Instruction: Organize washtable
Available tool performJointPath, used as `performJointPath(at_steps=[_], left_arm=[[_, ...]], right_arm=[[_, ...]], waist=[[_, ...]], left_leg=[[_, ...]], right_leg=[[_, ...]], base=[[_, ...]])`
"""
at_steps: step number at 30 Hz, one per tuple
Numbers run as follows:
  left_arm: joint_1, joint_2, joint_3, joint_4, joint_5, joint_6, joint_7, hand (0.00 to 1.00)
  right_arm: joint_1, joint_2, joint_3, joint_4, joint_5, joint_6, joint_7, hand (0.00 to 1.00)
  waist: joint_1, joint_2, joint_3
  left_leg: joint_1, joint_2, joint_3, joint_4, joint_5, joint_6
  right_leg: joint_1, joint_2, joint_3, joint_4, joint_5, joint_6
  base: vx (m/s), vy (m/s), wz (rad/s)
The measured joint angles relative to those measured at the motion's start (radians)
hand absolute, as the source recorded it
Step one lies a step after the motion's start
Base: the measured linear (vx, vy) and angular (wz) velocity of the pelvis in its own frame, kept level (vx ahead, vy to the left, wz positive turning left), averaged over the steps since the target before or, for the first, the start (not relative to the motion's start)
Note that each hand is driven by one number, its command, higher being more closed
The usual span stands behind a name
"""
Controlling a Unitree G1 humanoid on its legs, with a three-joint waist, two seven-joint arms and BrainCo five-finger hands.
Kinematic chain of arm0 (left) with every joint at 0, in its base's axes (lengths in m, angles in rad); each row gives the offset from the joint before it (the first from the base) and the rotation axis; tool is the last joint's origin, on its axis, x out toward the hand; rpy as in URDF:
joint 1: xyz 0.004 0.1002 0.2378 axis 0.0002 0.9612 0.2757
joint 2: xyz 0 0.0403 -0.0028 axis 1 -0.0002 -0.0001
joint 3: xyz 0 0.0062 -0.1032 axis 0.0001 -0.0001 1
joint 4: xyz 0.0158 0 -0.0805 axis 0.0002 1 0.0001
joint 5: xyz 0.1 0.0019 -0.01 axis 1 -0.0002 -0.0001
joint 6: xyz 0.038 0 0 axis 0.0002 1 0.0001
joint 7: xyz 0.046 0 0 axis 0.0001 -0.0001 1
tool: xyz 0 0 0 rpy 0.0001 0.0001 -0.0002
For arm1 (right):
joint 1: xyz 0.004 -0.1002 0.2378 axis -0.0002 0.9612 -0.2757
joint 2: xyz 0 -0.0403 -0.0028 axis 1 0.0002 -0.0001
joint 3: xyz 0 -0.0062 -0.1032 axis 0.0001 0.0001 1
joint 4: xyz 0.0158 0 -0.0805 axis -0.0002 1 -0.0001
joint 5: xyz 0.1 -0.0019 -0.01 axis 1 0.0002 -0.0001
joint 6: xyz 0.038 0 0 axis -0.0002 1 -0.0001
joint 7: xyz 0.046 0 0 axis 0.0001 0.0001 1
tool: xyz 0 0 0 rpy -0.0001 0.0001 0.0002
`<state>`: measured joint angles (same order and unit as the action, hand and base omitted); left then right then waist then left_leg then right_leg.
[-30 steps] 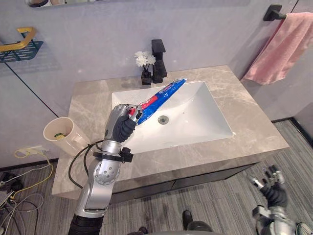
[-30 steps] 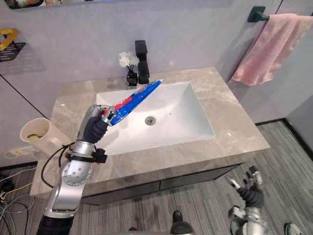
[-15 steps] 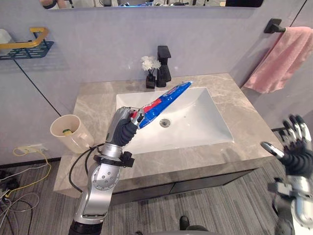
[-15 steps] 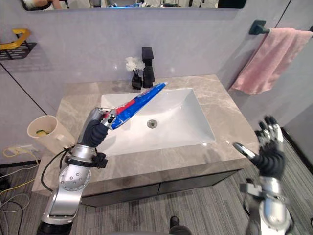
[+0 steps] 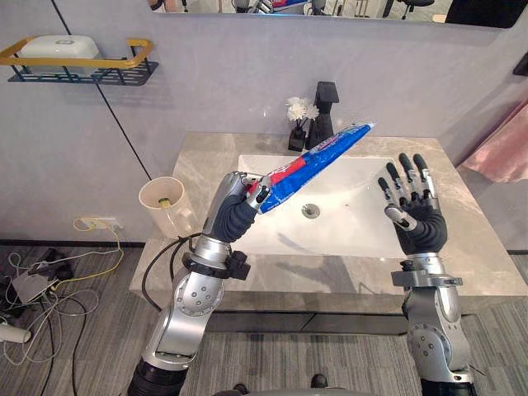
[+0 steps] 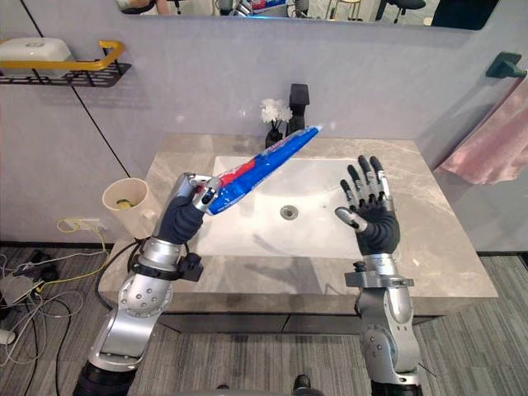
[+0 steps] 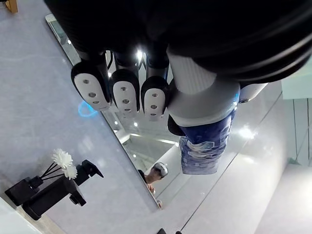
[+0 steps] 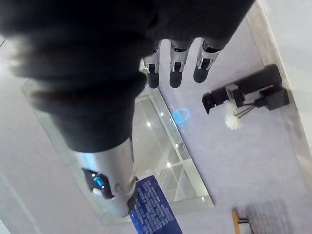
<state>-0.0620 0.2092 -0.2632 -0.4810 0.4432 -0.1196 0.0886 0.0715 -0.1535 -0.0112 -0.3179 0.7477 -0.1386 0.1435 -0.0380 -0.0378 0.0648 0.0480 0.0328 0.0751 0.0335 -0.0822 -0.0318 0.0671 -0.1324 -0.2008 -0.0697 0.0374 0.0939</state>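
Two hands are raised over the washtable [image 5: 210,158]. Left of centre, the left hand [image 5: 233,216] has its fingers curled round the lower end of the blue-and-red toothpaste tube [image 5: 322,153], which slants up toward the upper middle above the sink [image 5: 355,235]. Right of centre, the right hand [image 5: 417,219] holds nothing, its fingers straight and spread. The tube probably belongs in the cream cup [image 5: 173,216] at mid-left; tipping it upright first and lowering it slowly should avoid toppling the cup
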Motion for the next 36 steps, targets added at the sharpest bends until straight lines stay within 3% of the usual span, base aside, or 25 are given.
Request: performJointPath(at_steps=[8,9,18,36], left_arm=[[-0.003,-0.011,-0.009,0.0,-0.001,0.001,0.007,1.0],[-0.003,-0.011,-0.009,0.0,-0.003,0.0,0.008,1.0],[-0.003,-0.013,-0.011,0.0,-0.04,0.003,0.008,1.0],[0.003,-0.042,-0.05,0.019,-0.058,0.007,0.007,1.0]], right_arm=[[-0.036,0.021,0.088,0.061,0.1,0.029,0.017,0.0],[-0.044,0.03,0.153,0.064,0.15,0.043,0.037,0.0],[-0.093,0.031,0.211,0.109,0.186,0.076,0.038,0.0],[-0.179,0.07,0.252,0.109,0.194,0.076,0.035,0.0]], waist=[[-0.001,-0.009,-0.02],[-0.001,-0.012,-0.036],[-0.002,-0.025,-0.045],[0.0,-0.026,-0.045]], left_leg=[[0.002,-0.009,-0.019,-0.036,0.032,-0.002],[0.004,-0.011,-0.019,-0.044,0.036,-0.002],[0.021,-0.014,-0.012,-0.085,0.055,0.0],[0.03,-0.013,0.005,-0.1,0.057,0.001]], right_leg=[[-0.004,-0.001,-0.021,0.0,0.0,0.0],[-0.007,-0.002,-0.02,0.0,0.0,0.0],[-0.014,-0.004,-0.014,0.001,0.0,-0.001],[-0.017,-0.003,-0.005,0.001,0.0,0.0]], base=[[-0.05,-0.018,0.07],[-0.07,-0.014,-0.01],[-0.01,-0.004,-0.02],[0.0,-0.003,-0.01]])
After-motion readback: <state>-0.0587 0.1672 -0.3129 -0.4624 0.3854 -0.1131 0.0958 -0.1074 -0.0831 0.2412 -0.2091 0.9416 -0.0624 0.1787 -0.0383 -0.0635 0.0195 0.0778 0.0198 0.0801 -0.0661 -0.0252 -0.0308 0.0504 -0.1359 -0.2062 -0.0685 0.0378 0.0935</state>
